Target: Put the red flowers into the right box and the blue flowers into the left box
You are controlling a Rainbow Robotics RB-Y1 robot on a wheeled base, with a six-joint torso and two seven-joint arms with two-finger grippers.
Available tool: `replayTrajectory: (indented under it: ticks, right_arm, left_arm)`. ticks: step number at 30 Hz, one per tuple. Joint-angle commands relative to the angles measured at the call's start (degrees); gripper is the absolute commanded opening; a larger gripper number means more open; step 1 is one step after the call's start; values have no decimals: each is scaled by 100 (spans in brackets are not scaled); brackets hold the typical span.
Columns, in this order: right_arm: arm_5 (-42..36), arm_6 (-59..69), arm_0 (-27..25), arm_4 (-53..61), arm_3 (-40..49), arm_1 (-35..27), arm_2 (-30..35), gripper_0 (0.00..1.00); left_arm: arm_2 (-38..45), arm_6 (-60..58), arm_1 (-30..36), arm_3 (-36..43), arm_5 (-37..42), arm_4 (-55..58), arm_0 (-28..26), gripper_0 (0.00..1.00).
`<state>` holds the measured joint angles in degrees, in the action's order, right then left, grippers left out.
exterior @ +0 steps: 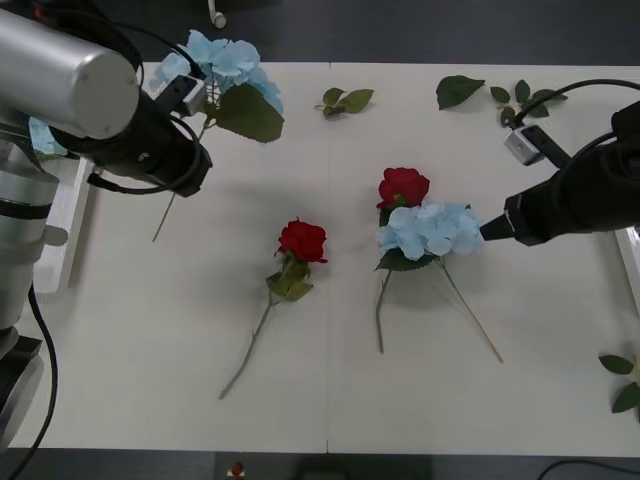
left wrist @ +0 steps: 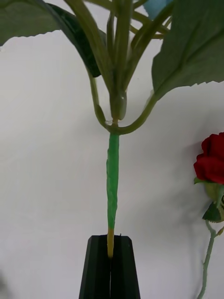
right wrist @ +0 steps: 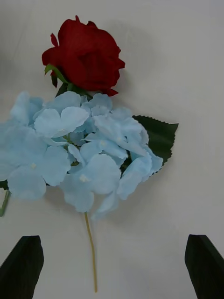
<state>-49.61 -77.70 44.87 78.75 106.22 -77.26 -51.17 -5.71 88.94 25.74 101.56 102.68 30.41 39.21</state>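
My left gripper [exterior: 190, 170] [left wrist: 111, 261] is at the table's back left, shut on the thin stem [left wrist: 112, 177] of a blue flower [exterior: 225, 62] whose head points away from me. Just beyond the left arm lies the left box [exterior: 62, 230], with a bit of pale blue [exterior: 40, 135] showing in it. My right gripper [exterior: 490, 228] [right wrist: 112, 268] stands open beside a second blue flower [exterior: 432, 228] [right wrist: 79, 149] at mid-table. One of the red flowers [exterior: 403, 186] [right wrist: 86, 53] touches that bloom's far side. Another red flower [exterior: 302, 240] [left wrist: 212, 163] lies alone at centre. A sliver of the right box [exterior: 632, 262] shows at the right edge.
Loose green leaf sprigs lie along the back of the table [exterior: 345, 100] [exterior: 460, 90] [exterior: 525, 95] and at the front right [exterior: 625, 380]. Both mid-table flowers' stems trail toward the front edge.
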Motion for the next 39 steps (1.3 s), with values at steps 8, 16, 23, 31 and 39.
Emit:
replayTrajectory:
  ticks: [8, 16, 23, 31, 39]
  right_arm:
    - [-479, 1820, -919, -2935, 1349, 492, 19, 88]
    - [-523, 1890, -1315, -3911, 1077, 1178, 10, 88]
    - [-479, 1811, -1429, -4376, 690, 1635, 19, 88]
    - [-224, 1741, -1517, -4438, 365, 1775, 10, 88]
    - [22, 1635, -1517, -4447, 22, 1960, -69, 88]
  left_arm:
    - [1045, 326, 1047, 619, 732, 475, 130, 0]
    - [1801, 871, 2137, -392, 732, 1275, 148, 0]
    - [2153, 1899, 2954, -1974, 595, 1354, 456, 0]
    - [2153, 3007, 3499, -4039, -169, 1310, 983, 0]
    - [1783, 3349, 3631, -5059, -1189, 1169, 1027, 0]
